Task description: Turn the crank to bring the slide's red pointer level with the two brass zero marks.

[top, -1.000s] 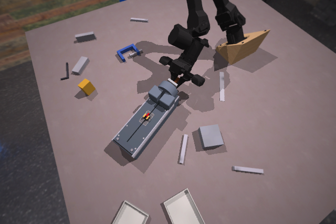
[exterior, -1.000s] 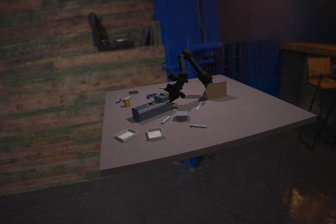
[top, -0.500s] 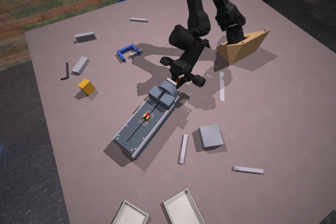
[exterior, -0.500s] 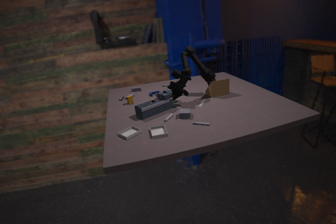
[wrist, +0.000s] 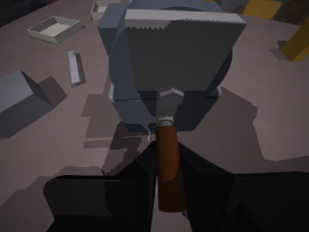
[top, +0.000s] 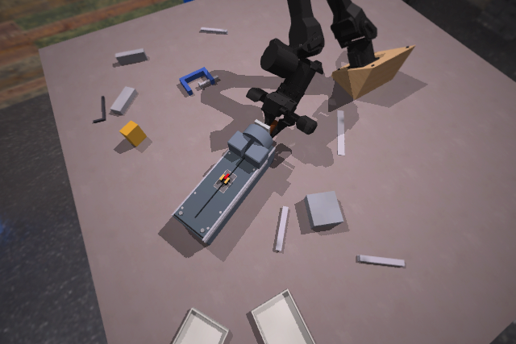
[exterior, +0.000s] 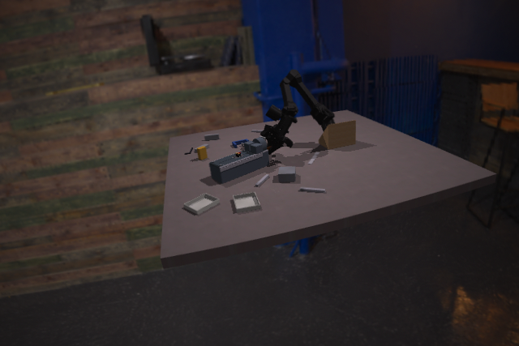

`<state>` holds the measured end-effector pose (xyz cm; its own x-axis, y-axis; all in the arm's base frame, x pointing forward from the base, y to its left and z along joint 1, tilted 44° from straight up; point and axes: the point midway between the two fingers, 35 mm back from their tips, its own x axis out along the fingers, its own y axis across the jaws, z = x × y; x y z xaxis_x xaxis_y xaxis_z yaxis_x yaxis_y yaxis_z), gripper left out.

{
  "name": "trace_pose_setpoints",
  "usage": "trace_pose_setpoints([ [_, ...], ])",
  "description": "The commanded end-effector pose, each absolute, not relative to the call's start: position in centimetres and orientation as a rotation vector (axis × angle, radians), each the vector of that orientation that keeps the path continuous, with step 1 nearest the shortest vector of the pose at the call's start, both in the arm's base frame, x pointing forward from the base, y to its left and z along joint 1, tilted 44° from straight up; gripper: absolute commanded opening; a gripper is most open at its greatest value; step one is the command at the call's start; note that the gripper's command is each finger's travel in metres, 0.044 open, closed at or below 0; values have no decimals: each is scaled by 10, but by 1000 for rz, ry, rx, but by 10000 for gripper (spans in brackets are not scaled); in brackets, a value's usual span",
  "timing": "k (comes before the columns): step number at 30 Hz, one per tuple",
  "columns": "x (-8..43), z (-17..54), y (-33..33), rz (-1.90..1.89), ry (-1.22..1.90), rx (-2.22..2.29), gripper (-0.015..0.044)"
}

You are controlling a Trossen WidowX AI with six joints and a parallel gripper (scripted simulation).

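Observation:
The machine, a long dark grey box (top: 210, 197) (exterior: 238, 169), has a slot along its top. The small red pointer (top: 226, 176) sits at the slot, by the two brass zero marks, one on each side. It appears very slightly toward the crank end of them; the exact offset is too small to tell. The crank's pale plate (wrist: 185, 55) (top: 262, 125) is at the machine's end near the arm. Its orange-brown handle (wrist: 170, 193) (top: 273, 125) points toward the wrist camera. My gripper (wrist: 164, 144) (top: 272, 126) is shut on the handle, a black finger on each side.
Two grey blocks (top: 238, 142) (top: 256, 154) stand on the machine near the crank. A grey box (top: 324, 209) and a pale bar (top: 281, 228) lie to its right. A blue clamp (top: 193, 76) and a yellow block (top: 132, 133) lie to its left. Two trays (exterior: 201, 203) (exterior: 246, 202) are in front.

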<state>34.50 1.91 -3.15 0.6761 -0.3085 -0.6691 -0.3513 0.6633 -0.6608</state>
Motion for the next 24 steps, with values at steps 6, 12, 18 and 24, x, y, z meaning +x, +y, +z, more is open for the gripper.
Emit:
trace_pose_setpoints([
  [6, 341, -38, 27, 57, 864, -875, 0],
  [12, 340, -38, 28, 57, 864, -875, 0],
  [18, 340, -38, 30, 57, 864, -875, 0],
  [24, 339, -39, 32, 57, 864, -875, 0],
])
